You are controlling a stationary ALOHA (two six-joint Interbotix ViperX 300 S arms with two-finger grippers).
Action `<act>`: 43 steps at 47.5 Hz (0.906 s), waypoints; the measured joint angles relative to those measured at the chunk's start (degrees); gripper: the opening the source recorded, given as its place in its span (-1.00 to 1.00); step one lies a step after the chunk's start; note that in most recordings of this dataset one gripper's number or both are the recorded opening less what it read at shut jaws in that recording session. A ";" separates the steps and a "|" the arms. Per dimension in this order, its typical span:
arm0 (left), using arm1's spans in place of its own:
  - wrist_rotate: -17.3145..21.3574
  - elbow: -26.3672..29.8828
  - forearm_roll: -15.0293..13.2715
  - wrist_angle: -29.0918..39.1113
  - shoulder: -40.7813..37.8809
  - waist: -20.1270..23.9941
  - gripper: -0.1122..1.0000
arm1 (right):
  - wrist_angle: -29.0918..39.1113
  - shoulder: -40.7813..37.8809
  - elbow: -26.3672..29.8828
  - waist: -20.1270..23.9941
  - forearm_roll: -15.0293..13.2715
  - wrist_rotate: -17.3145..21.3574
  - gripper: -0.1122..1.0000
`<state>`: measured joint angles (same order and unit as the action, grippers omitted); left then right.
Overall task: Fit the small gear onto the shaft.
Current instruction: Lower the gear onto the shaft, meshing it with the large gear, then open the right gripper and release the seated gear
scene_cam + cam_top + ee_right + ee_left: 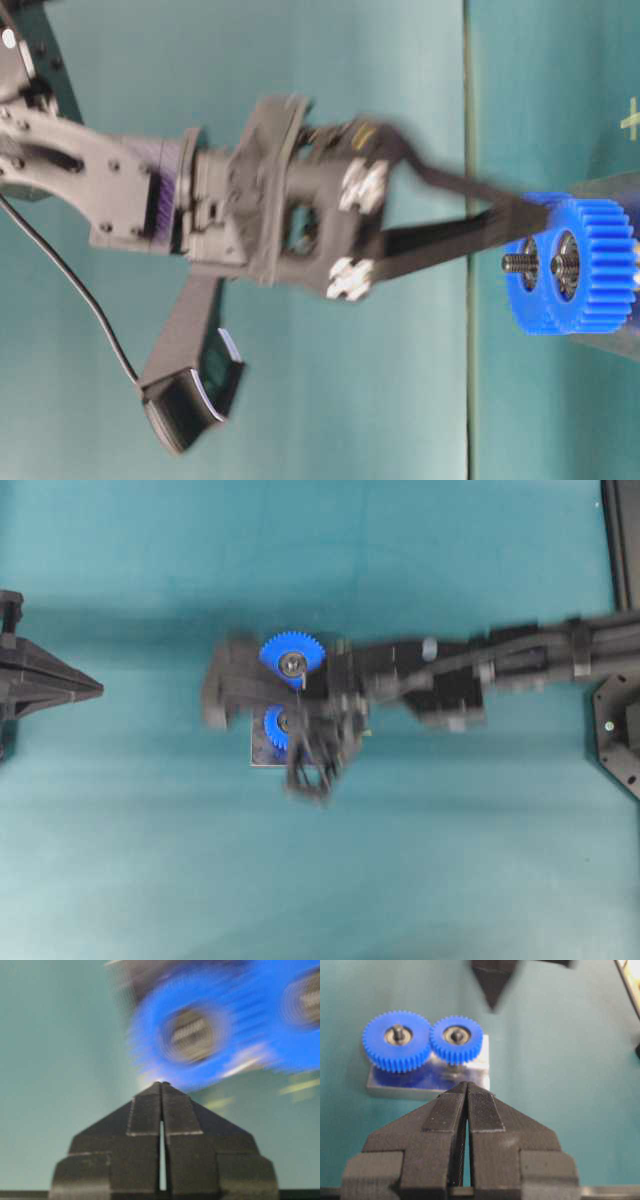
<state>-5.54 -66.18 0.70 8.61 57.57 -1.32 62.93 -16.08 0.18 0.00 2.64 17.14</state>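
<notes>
The small gear (pixel 456 1038) sits on the shaft (pixel 457 1036), whose tip shows in the gear's hub. Its teeth mesh with the larger blue gear (pixel 397 1040). Both stand over the grey plate (pixel 427 1084). From overhead the small gear (pixel 277 727) lies nearer the front than the larger gear (pixel 293 660). My right gripper (pixel 522 215) is shut and empty, its tip just above the gears. In its own blurred view its tip (pixel 161 1083) sits at the rim of a blue gear (pixel 192 1035). My left gripper (pixel 467 1085) is shut and empty, well to the left (pixel 95 688).
The right arm (pixel 470 675) stretches in from the right over the teal table. A black frame (pixel 622 540) and an arm base (pixel 620 735) stand at the right edge. The right gripper's tip (pixel 492 990) hangs beyond the gears in the left wrist view.
</notes>
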 measured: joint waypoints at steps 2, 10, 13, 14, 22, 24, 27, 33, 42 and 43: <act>0.00 -0.09 -0.09 0.00 0.00 -0.09 -0.80 | -0.35 -0.09 0.26 -0.88 -0.62 -0.09 -0.81; 0.00 0.00 0.00 0.00 0.00 0.00 -0.80 | -2.99 -2.29 1.23 -3.16 -1.85 -0.26 -0.81; 0.00 -0.09 -0.09 0.00 0.00 0.00 -0.80 | -3.69 -3.25 1.41 -3.78 -1.93 -0.26 -0.81; 0.00 0.00 -0.09 0.00 0.00 0.00 -0.80 | -3.78 -3.60 1.41 -3.96 -1.93 -0.26 -0.81; 0.00 0.00 0.00 0.09 0.00 0.00 -0.80 | -3.87 -4.66 1.41 -3.78 -1.67 -0.35 -0.81; 0.00 0.00 -0.09 0.09 0.00 0.00 -0.80 | -3.78 -4.57 1.32 -3.69 -1.67 -0.35 -0.81; 0.00 0.00 0.00 0.00 0.00 0.00 -0.80 | -3.69 -4.57 0.70 -3.60 -1.76 -0.35 -0.81; 0.00 -0.09 -0.09 0.00 0.00 0.00 -0.80 | -2.29 -3.60 -1.23 -3.52 -1.05 -0.35 -0.81; 0.00 0.00 0.00 0.00 0.00 0.00 -0.80 | -0.70 -0.79 -5.45 -0.88 2.55 -0.09 -0.81; 0.00 -0.09 0.00 0.00 0.00 0.00 -0.80 | -0.62 -0.44 -5.89 -0.18 2.90 0.09 -0.81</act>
<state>-5.54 -66.27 0.70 8.61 57.57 -1.32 62.31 -16.52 -5.71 -0.18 5.54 17.23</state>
